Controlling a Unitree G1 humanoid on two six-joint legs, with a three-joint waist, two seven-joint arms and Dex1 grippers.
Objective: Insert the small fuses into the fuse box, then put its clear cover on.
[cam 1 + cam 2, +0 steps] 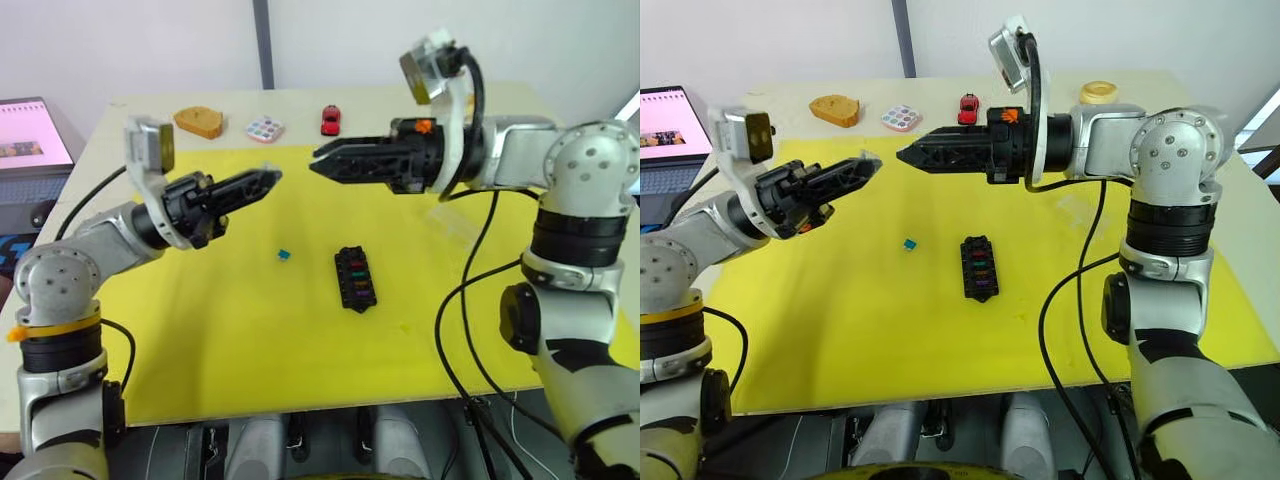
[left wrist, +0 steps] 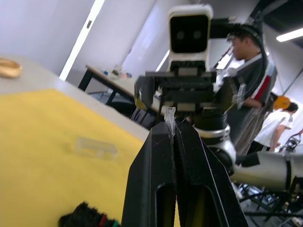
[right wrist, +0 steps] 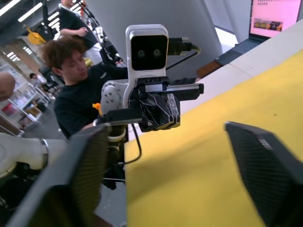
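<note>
Your left gripper (image 1: 272, 177) is pressed together in the upper left of the head view; your right gripper (image 1: 318, 160), spread apart, faces it at upper centre. Below them, mid-frame on the yellow mat (image 1: 230, 330), lies the small black rectangular fuse box (image 1: 355, 279), a tiny teal blade fuse (image 1: 284, 256) just left. The transparent rectangular cover (image 2: 96, 147) rests on the mat near the left gripper's fingers in the left wrist view.
</note>
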